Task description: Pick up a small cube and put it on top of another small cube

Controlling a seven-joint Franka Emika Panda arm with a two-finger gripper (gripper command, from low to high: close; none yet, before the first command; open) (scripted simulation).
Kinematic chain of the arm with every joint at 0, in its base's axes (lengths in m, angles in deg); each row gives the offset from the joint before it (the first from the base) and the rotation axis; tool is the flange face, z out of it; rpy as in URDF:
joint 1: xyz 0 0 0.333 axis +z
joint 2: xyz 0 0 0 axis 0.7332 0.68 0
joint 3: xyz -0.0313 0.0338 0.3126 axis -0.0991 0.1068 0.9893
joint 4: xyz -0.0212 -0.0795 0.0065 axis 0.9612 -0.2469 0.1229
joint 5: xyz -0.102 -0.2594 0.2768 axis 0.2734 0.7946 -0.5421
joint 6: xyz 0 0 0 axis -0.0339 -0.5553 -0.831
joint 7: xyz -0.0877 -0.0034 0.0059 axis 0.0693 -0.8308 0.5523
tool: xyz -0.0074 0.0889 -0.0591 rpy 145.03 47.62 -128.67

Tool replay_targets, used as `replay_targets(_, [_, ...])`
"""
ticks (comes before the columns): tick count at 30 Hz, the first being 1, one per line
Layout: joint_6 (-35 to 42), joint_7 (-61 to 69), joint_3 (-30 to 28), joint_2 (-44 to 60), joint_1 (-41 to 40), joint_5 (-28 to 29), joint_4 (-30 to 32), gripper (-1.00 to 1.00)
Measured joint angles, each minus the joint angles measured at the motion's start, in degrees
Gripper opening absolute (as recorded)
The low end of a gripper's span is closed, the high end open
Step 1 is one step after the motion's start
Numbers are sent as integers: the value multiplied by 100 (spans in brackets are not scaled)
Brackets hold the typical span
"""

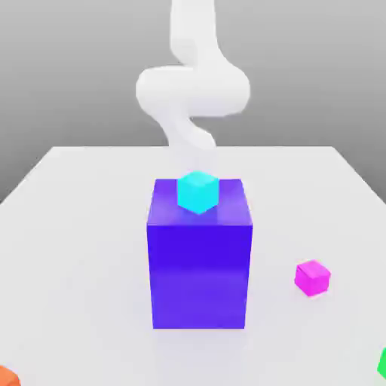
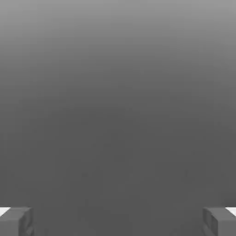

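Magenta cube [image 1: 312, 278] sits lower right in the exterior view; we judge reaching it comes first, jaws of our gripper [image 2: 118, 223] wide apart, empty.

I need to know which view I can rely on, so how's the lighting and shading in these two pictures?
Exterior view: bright, the arm washed out nearly white, a soft sheen on the blue block; hand view: dim gray, darkening between the fingers.
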Motion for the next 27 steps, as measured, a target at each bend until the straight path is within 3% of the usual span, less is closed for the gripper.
replay_targets(12, [-1756,-857,1482,2512,810,-125,1686,0])
replay_targets(19, [-2803,-1652,2237,4065,1386,199,2681,0])
replay_targets(22, [-3255,-2292,1891,4712,1695,978,2702,0])
replay_targets(26, [-3877,-3026,715,5530,2647,1939,2529,0])
replay_targets(27, [-4036,-3159,430,5729,2891,2113,2484,-100])
